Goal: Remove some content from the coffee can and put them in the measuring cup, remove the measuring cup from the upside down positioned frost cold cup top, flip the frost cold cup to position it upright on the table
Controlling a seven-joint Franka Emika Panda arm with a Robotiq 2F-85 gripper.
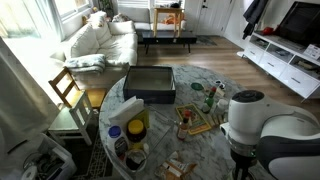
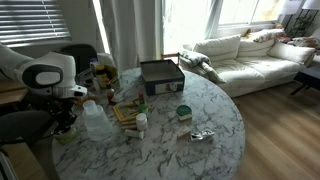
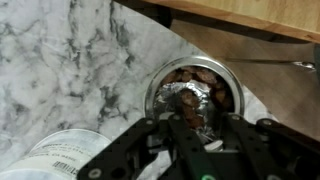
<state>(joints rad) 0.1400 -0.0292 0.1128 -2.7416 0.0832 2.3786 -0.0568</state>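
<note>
In the wrist view I look straight down into the open coffee can (image 3: 158, 85), a round metal can on the marble table, with torn foil (image 3: 190, 100) and brown contents inside. My gripper (image 3: 195, 118) hangs right over the can's mouth, its fingers apart on either side of the foil lump. In an exterior view my gripper (image 2: 65, 122) points down at the table's edge. The frost cold cup (image 2: 94, 120) stands upside down just beside it. I cannot make out the measuring cup. The arm (image 1: 255, 125) hides the can in an exterior view.
A black box (image 2: 160, 75) (image 1: 150, 85) sits at the table's far edge, with small bottles, a wooden board (image 2: 125, 112) and a green lid (image 2: 183, 112) around it. A white labelled container (image 3: 60, 160) stands next to the can. A wooden edge (image 3: 240, 15) lies beyond the can.
</note>
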